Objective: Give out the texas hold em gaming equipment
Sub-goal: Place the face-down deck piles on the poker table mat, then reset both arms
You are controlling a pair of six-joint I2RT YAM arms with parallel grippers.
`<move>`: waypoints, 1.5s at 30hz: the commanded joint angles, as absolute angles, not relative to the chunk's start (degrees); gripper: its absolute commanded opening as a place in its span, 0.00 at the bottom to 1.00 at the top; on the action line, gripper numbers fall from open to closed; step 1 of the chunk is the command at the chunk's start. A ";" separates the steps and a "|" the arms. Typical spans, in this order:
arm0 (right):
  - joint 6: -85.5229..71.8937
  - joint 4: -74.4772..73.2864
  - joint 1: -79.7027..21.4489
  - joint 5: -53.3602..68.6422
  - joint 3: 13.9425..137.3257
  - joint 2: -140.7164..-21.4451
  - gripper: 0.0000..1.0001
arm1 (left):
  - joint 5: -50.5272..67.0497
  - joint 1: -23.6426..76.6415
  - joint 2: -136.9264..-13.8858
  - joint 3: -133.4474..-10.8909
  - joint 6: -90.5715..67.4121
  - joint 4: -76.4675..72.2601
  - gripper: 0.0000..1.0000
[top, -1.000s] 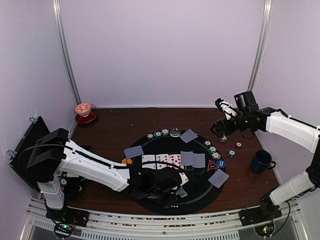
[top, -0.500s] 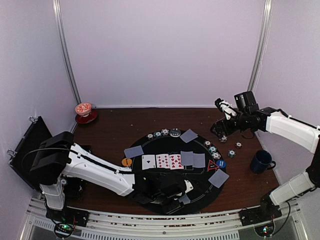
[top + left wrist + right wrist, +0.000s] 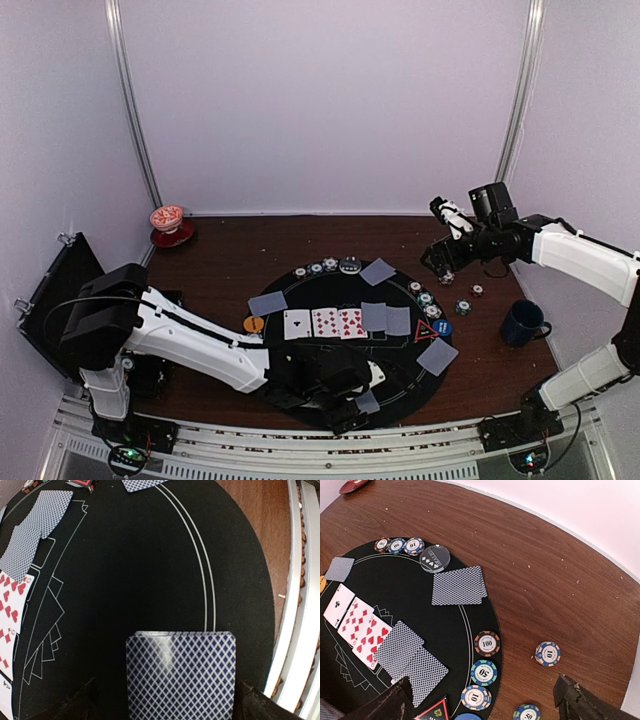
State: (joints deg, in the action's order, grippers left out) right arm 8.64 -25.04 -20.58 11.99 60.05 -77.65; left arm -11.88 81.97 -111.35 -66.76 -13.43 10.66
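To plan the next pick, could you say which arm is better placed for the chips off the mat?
Right: the right gripper hovers open by those chips; the left gripper is over a card at the mat's near edge.

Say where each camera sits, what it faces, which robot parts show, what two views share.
Top external: above, behind the bases, down onto black mat; left arm, right arm.
Left wrist: on left arm, down at a face-down card; left fingers flank it.
Right wrist: on right arm, down at chips; right fingers.
Shared: face-up cards, all three.
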 commanded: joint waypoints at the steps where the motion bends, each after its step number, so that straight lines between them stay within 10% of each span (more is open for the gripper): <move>1: 8.88 -25.21 -20.12 12.38 59.76 -77.34 1.00 | -12.64 82.03 -110.92 -65.76 -12.62 9.85 0.98; 15: 7.38 -24.66 -19.28 11.03 59.77 -76.37 1.00 | -15.57 82.78 -98.40 -63.99 -12.97 10.62 0.98; 36: 5.76 -19.90 -16.23 5.24 58.62 -70.67 1.00 | -60.34 73.93 -48.87 -40.19 -22.46 12.18 0.98; 45: 4.92 -14.28 -15.56 -1.39 55.87 -66.19 1.00 | -65.09 73.74 -51.74 -49.02 -26.94 28.27 0.98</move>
State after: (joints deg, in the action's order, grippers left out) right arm 5.80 -17.98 -15.99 4.36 56.71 -67.61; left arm -62.52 73.91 -48.64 -43.62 -23.73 20.29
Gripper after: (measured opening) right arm 1.000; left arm 0.978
